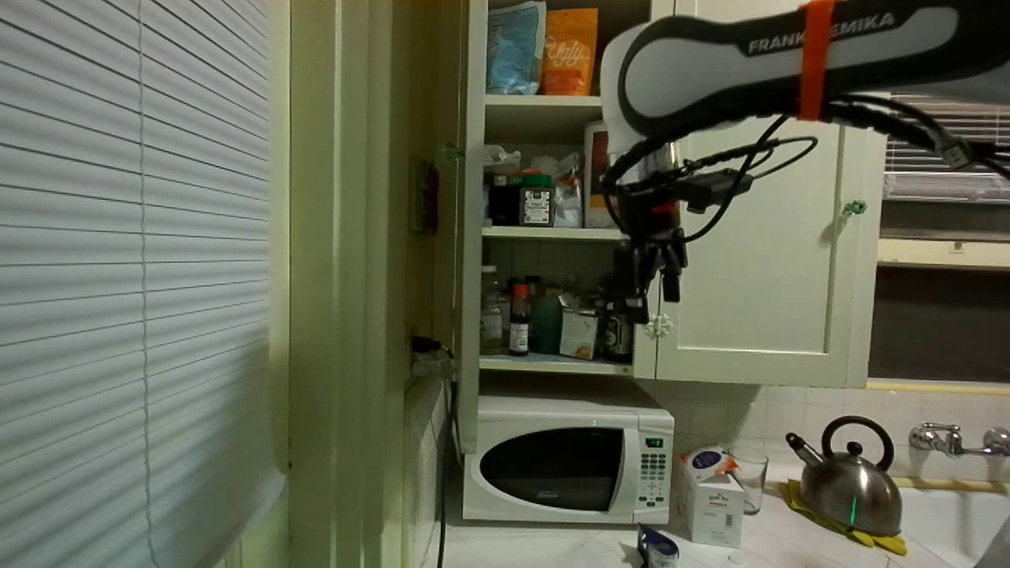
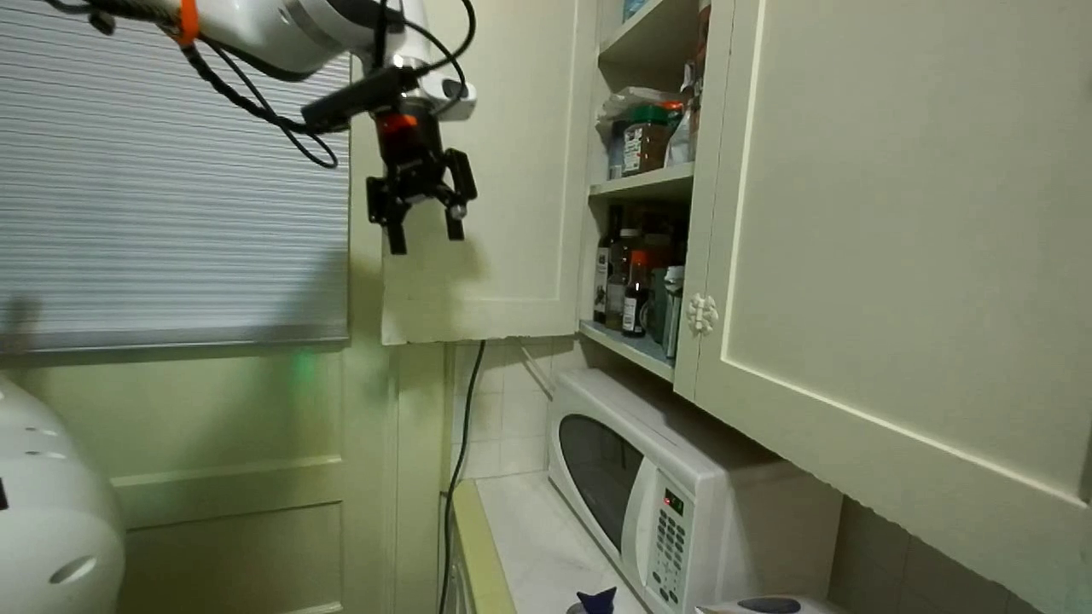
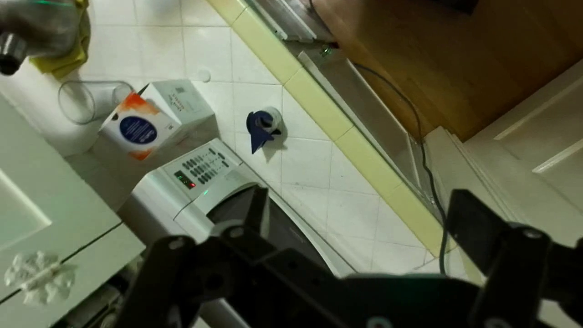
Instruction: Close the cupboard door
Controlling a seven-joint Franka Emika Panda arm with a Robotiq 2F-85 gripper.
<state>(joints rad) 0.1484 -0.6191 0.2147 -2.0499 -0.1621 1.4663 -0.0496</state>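
Note:
The cupboard door stands wide open. In an exterior view its cream-white panelled face [image 2: 520,256] is seen broadside. In an exterior view it shows nearly edge-on [image 1: 471,315], with a small green knob [image 1: 451,151] on its far side. The door does not clearly show in the wrist view. My gripper is open and empty. It hangs fingers down in front of the open shelves [image 1: 656,304] and overlaps the door's face in an exterior view [image 2: 426,237], apart from it with a shadow on the panel. In the wrist view its fingers are spread [image 3: 360,205] above the counter.
A closed matching door [image 1: 757,276] with a white latch [image 2: 703,315] is to the right. Shelves hold jars and bottles [image 1: 518,319]. Below are a white microwave [image 1: 552,465], a box [image 1: 714,505], a tape dispenser [image 3: 264,125] and a kettle [image 1: 852,489]. A black cable [image 2: 465,443] hangs down.

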